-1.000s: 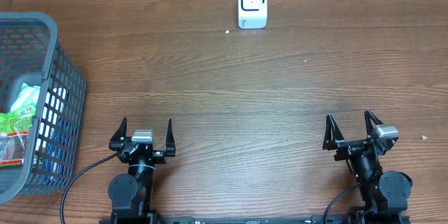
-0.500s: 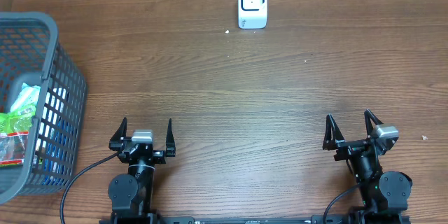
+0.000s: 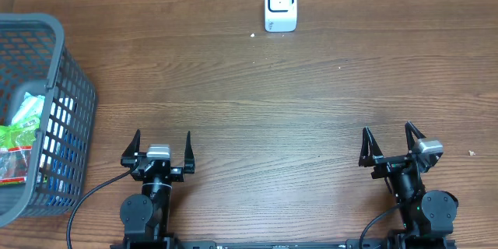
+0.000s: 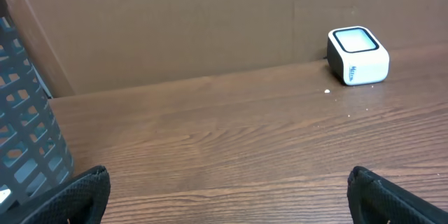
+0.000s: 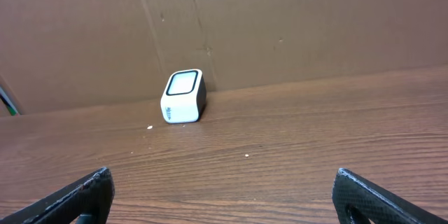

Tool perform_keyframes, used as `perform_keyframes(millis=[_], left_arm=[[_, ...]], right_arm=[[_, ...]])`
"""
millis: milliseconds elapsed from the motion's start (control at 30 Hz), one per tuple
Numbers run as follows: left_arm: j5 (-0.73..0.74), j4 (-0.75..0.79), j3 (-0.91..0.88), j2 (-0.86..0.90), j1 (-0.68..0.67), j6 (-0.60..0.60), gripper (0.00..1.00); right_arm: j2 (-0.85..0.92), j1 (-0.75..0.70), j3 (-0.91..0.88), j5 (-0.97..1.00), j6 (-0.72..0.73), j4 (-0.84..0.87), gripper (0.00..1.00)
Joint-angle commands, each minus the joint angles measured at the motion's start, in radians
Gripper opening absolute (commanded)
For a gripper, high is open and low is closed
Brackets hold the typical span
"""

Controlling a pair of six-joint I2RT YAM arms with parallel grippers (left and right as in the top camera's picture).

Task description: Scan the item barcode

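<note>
Brown wood-grain table point(image 3: 257, 85) is filling the overhead view, with a white barcode scanner point(image 3: 280, 5) standing at its far edge, near the middle. A grey plastic basket point(image 3: 31, 22) is sitting at the left edge and holding packaged items, a green packet point(image 3: 19, 128) lying on top. The left end effector point(image 3: 163, 135) and right end effector point(image 3: 387, 128) are pointing away from the near edge, both spread wide and gripping nothing, well apart from basket and scanner.

From the left wrist, two dark fingers point(image 4: 77, 196) are framing the table, wide apart. The scanner is standing at far right against a cardboard wall point(image 4: 175, 21), and the basket's mesh is showing at left.

From the right wrist, the fingers point(image 5: 77, 196) are likewise standing wide and empty, and the scanner is sitting left of centre by the cardboard.
</note>
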Motion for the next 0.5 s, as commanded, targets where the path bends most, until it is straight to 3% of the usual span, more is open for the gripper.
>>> perform_keyframes(millis=[0, 467], left_arm=[[-0.003, -0.006, -0.006, -0.011, 0.005, 0.023, 1.00], [0.169, 0.013, -0.004, -0.011, 0.005, 0.015, 1.00]], right_arm=[[-0.012, 0.006, -0.010, 0.006, -0.001, 0.006, 1.00], [-0.012, 0.003, -0.010, 0.038, -0.005, 0.008, 1.00]])
